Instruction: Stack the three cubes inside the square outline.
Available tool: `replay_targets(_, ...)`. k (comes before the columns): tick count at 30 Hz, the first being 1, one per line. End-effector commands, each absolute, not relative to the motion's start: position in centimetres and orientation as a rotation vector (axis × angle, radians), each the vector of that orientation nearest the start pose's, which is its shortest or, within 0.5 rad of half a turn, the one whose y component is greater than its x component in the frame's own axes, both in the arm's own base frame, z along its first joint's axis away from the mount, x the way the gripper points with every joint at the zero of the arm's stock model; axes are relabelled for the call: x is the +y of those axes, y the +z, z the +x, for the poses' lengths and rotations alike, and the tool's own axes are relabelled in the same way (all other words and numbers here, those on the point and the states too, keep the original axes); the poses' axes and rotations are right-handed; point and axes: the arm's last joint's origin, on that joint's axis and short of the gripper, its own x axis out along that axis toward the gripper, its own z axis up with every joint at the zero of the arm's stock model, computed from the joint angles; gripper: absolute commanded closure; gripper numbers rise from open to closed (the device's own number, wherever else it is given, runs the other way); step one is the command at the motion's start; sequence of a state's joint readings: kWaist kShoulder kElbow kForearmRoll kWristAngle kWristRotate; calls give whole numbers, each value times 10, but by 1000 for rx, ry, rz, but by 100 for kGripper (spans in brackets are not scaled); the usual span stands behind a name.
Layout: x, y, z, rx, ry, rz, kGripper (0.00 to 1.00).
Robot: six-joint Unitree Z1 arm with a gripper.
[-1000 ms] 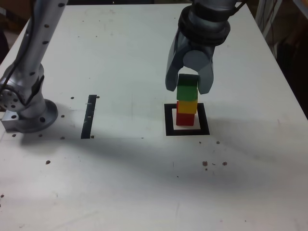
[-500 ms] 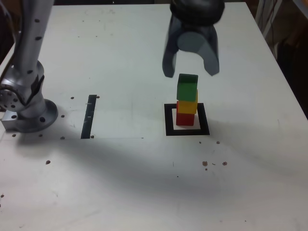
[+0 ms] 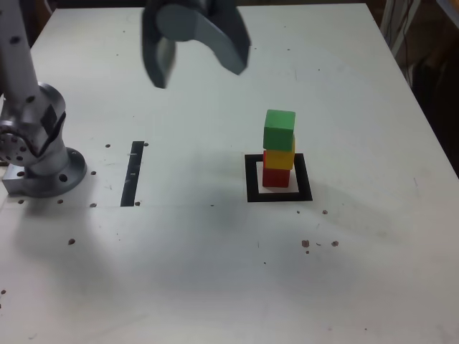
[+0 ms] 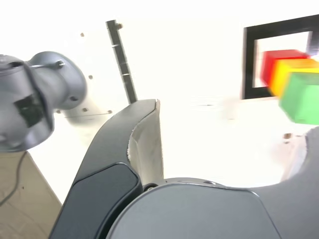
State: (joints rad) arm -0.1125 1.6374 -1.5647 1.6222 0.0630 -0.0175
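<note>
The three cubes stand in one upright stack: the red cube (image 3: 275, 177) at the bottom, the yellow cube (image 3: 280, 159) on it, the green cube (image 3: 279, 129) on top, turned slightly. The red one rests inside the square outline (image 3: 251, 180) of black tape. My gripper (image 3: 201, 75) hangs open and empty high over the table, well off to the exterior view's left of the stack. The wrist view shows the same stack, red cube (image 4: 275, 60), yellow cube (image 4: 291, 73), green cube (image 4: 302, 97), in the square outline (image 4: 247, 64), beyond my open gripper (image 4: 234, 119).
A narrow black strip (image 3: 133, 173) lies on the white table, at the exterior view's left of the outline. The arm's grey base (image 3: 39, 161) stands at the table's left edge. Small dark specks (image 3: 306, 244) dot the surface near the front.
The gripper opened around the green cube, let it go on top of the stack, then rose and swung away to the exterior view's left. The stack stayed put.
</note>
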Motion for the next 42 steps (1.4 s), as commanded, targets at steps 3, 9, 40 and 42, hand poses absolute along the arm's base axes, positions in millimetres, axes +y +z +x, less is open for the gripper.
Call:
replay_targets(3, -20, 368, 207, 1734, -21, 129, 1)
replay_targets(9, -17, 343, 190, 1821, 5, 122, 1)
replay_targets(40, -14, 250, 169, 1984, -10, 110, 0)
replay_targets(42, -15, 247, 173, 1992, -11, 110, 0)
